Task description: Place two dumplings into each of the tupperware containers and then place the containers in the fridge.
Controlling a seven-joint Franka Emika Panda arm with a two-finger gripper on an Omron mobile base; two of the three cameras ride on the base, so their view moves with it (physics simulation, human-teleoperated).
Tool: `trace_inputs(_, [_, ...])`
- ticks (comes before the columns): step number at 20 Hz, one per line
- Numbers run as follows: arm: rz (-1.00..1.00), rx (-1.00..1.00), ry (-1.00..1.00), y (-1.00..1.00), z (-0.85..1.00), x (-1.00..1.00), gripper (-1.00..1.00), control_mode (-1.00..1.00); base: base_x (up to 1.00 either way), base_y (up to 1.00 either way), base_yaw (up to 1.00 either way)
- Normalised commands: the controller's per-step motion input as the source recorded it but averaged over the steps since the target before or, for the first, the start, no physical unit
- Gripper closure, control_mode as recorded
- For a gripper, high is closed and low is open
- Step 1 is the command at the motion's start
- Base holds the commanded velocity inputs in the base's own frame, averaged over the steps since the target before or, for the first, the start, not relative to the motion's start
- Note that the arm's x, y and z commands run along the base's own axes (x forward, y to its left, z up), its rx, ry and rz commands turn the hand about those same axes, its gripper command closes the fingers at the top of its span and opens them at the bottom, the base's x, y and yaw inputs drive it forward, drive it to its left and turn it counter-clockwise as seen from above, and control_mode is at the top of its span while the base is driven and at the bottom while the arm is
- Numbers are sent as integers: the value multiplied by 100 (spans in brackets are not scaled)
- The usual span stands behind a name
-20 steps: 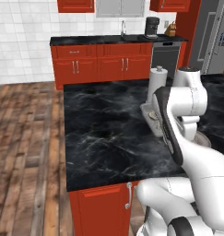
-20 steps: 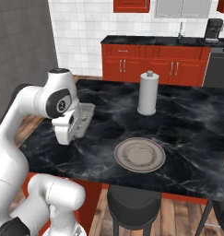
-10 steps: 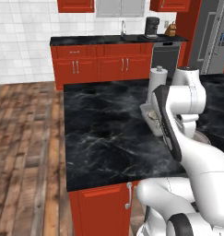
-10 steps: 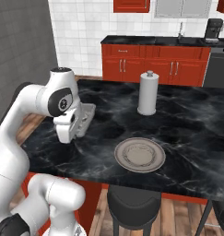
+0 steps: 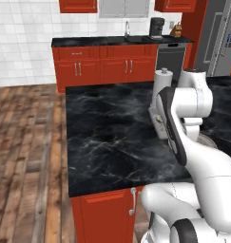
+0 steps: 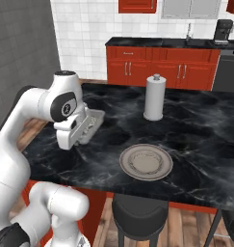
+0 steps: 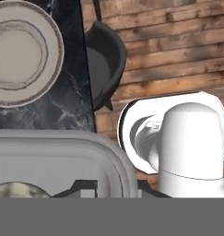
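End effector (image 6: 81,131), nearly closed, grips the tupperware container (image 6: 89,123) by its rim, lifted and tilted above the bench (image 6: 195,144), long axis pointing toward the paper towel roll (image 6: 154,97).

Black white-veined marble counter (image 6: 195,125), translucent grey tupperware container (image 6: 92,123), red cabinets (image 5: 102,64), pale patterned-rim plate (image 6: 146,161)

base views flank counter (image 5: 107,137) — hand view close

You are viewing a black marble island counter (image 5: 107,137) standing on red base cabinets (image 5: 105,211), with wood plank flooring (image 5: 26,142) running left, white tiled wall (image 5: 22,33) rising behind, and red cabinets (image 6: 152,70) lining the far wall.
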Motion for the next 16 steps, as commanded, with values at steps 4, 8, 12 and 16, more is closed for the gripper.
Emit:
trace_inputs(4, [-2, 0, 1, 0, 0, -2, 100, 100, -6, -1, 1])
trace_inputs(8, [0, 0, 0, 0, 0, 0, 100, 100, -97, -70, 0])
trace_inputs(12, [0, 0, 0, 0, 0, 0, 100, 100, -89, -100, -4])
trace_inputs(16, [0, 0, 0, 0, 0, 0, 100, 100, -6, -100, -3])
